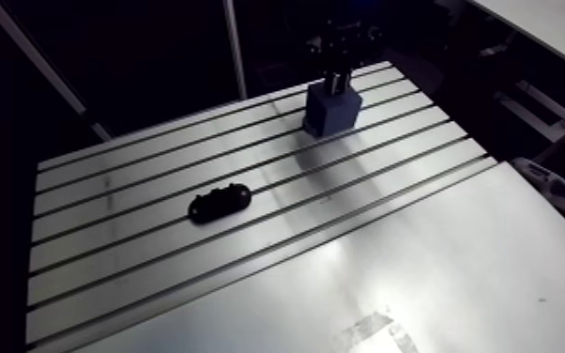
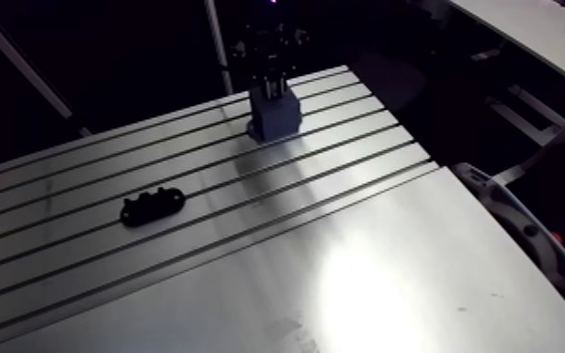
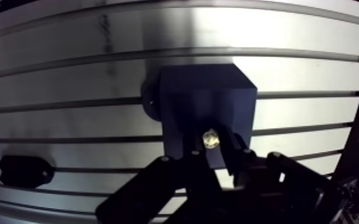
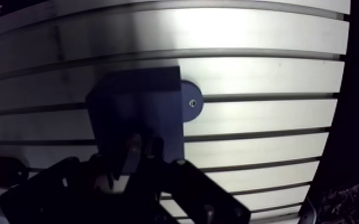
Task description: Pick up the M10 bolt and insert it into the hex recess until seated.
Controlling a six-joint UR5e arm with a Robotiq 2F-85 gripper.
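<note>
A dark blue block [image 1: 330, 111] stands near the far edge of the slotted aluminium table [image 1: 202, 272]. My gripper [image 1: 341, 80] hangs directly above it. The wrist view shows my gripper [image 3: 210, 148] shut on the M10 bolt [image 3: 210, 139], whose shiny end shows between the two dark fingers. The bolt is over the blue block's [image 3: 209, 107] top face, near the edge closest to the fingers. The fingers and bolt hide the hex recess. A round blue tab [image 4: 191, 102] with a small hole sticks out from the block's base.
A black oblong part [image 1: 219, 202] lies flat on the table toward the left, well away from the block; it also shows off to the side of the fingers as the black part [image 3: 24, 170]. The table's near half is smooth plate [image 1: 418, 282].
</note>
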